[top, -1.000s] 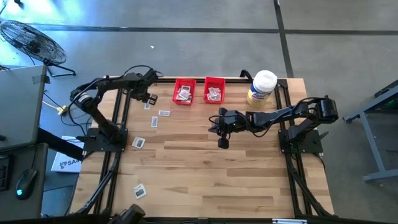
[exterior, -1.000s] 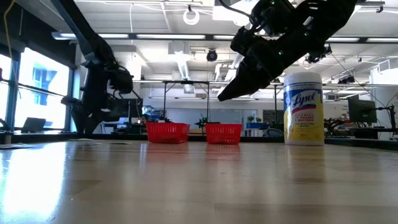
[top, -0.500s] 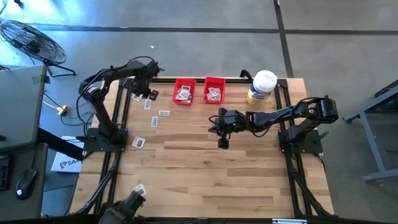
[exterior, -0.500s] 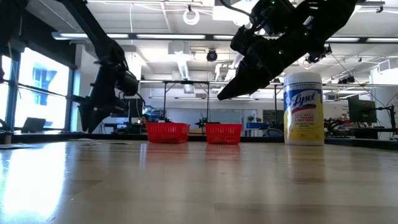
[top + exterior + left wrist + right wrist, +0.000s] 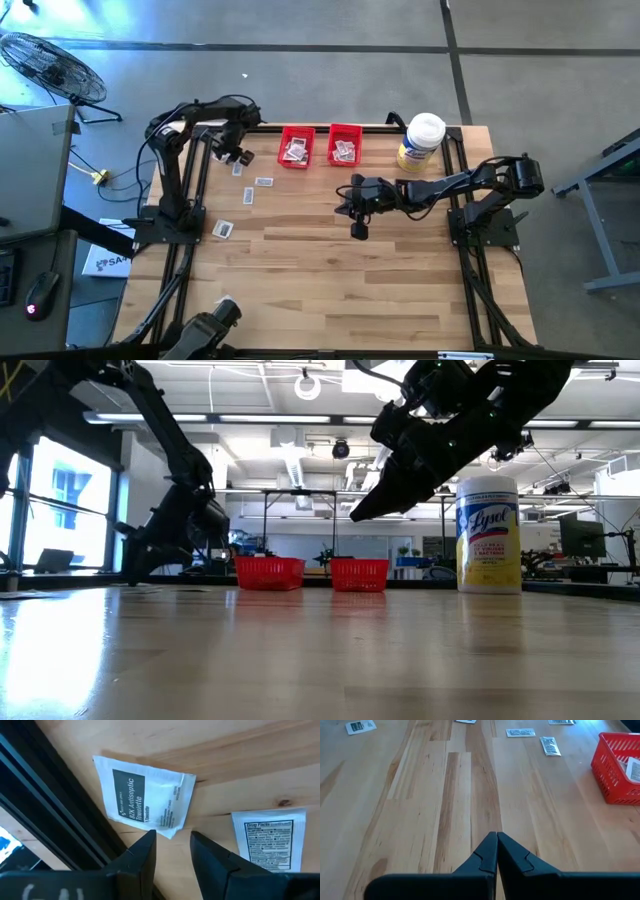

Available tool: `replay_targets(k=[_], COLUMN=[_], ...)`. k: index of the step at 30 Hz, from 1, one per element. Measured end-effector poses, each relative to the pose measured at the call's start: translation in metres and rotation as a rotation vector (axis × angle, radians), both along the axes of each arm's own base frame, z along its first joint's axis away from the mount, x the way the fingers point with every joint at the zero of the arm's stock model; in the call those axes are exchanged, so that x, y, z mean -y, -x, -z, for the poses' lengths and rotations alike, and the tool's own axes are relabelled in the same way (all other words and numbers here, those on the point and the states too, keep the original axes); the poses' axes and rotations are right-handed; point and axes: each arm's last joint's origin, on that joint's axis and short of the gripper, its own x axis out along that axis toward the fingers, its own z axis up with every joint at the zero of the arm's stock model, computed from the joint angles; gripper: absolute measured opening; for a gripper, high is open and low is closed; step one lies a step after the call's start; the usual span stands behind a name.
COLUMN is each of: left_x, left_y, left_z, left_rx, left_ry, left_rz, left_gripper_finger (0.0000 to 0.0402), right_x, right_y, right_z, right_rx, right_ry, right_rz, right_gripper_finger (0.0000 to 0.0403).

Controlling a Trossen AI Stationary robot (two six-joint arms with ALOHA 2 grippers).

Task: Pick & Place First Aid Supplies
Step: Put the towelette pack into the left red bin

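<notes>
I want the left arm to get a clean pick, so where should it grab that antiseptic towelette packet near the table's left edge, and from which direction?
The antiseptic towelette packet lies flat on the wood beside the table's black frame rail. The open left gripper would probably best descend from above and close across the corner nearest its fingers, away from the rail and the second packet alongside.

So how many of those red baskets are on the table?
2. They stand side by side at one edge of the table: one red basket next to the white-lidded jar, the other just past it, farther from the jar.
</notes>
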Motion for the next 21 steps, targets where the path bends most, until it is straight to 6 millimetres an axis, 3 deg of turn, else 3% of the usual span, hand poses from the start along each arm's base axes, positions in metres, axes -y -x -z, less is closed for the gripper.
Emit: replay_targets(k=[12, 21], left_x=[-0.023, -0.027], left_y=[0.006, 0.014], left_z=[-0.001, 0.001], left_rx=[0.088, 0.083], left_ry=[0.156, 0.174], left_rz=[-0.009, -0.054], left_gripper_finger=[0.0117, 0.0041], right_x=[0.0, -0.002], right_y=[0.0, 0.0], right_z=[0.0, 0.0], right_rx=[-0.002, -0.002], right_ry=[-0.005, -0.016], right_rz=[0.002, -0.015], right_gripper_finger=[0.0001, 0.0001])
